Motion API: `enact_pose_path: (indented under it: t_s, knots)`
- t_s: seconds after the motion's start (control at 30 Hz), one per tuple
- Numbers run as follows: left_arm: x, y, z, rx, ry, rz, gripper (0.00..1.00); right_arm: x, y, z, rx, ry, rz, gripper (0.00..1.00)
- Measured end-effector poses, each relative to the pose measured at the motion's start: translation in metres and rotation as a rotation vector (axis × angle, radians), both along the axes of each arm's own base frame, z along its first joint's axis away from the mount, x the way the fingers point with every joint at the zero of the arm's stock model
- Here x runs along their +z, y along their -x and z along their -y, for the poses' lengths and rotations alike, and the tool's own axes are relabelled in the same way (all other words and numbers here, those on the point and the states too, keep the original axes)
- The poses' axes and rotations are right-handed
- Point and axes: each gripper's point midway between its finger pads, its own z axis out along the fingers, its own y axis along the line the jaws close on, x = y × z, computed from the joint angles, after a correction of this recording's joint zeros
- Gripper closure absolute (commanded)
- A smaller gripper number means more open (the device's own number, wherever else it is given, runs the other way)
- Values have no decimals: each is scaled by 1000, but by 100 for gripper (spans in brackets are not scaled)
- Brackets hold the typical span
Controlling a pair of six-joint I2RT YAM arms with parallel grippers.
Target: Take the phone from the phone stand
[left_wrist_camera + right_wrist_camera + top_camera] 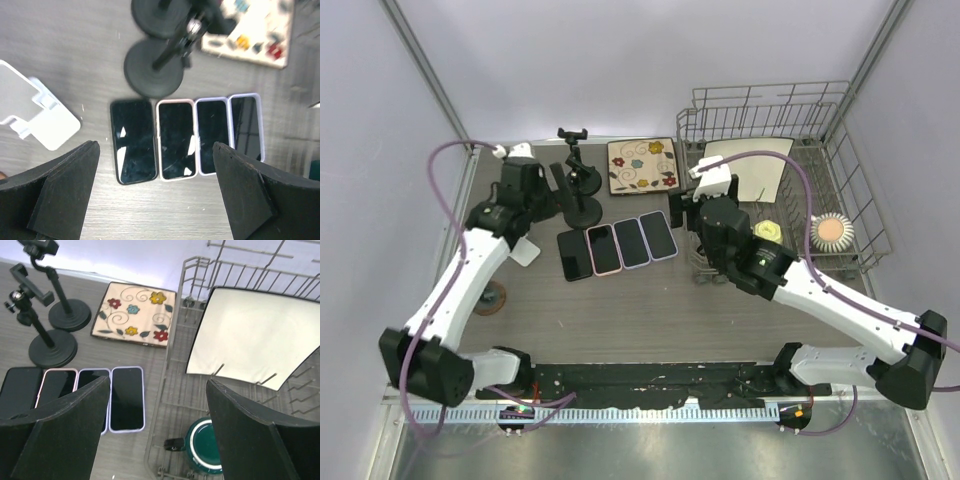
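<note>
Several phones lie flat in a row on the table, from a black one (575, 253) to a lilac-cased one (659, 235). They also show in the left wrist view, black (132, 140) to lilac (246, 127). Two black phone stands (582, 210) (575, 150) stand behind them, and their clamps hold nothing. A white stand (525, 250) sits to the left, also empty. My left gripper (160, 200) is open and empty beside the black phone stands. My right gripper (157, 435) is open and empty over the dish rack's left edge.
A floral tile (642, 165) lies behind the phones. A wire dish rack (840, 150) at the right holds a white plate (255, 335) and a green mug (207, 445). A brown disc (490, 298) lies near the left arm.
</note>
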Motion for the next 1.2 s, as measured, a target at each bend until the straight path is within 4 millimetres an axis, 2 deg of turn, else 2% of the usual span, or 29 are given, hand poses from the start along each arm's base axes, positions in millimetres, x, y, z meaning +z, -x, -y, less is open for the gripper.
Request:
enact_pose_path:
  t_s: [0.03, 0.1, 0.17, 0.27, 0.37, 0.5, 0.6, 0.97, 1.2]
  knots:
    - [26, 3, -4, 1, -2, 59, 0, 3, -4, 0, -14, 12, 7, 17]
    - [63, 8, -9, 8, 2, 152, 0, 10, -11, 0, -37, 22, 21, 17]
    - [108, 23, -18, 21, 12, 272, 0, 17, -17, 2, -63, 31, 37, 16]
    - [162, 61, -35, 42, 29, 446, 0, 27, -25, 7, -109, 31, 68, 16]
    - [202, 102, -54, 70, 37, 599, 0, 37, -29, 16, -160, 22, 101, 15]
    - [241, 157, -85, 141, 28, 789, 0, 51, -30, 25, -216, 6, 137, 15]
    - [246, 183, -105, 196, -2, 863, 0, 63, -30, 32, -255, -11, 164, 15]
    - [215, 241, -156, 364, -65, 967, 0, 105, -15, 59, -330, -138, 223, 15]
    - [214, 247, -161, 383, -78, 970, 0, 113, 0, 76, -345, -237, 228, 15]
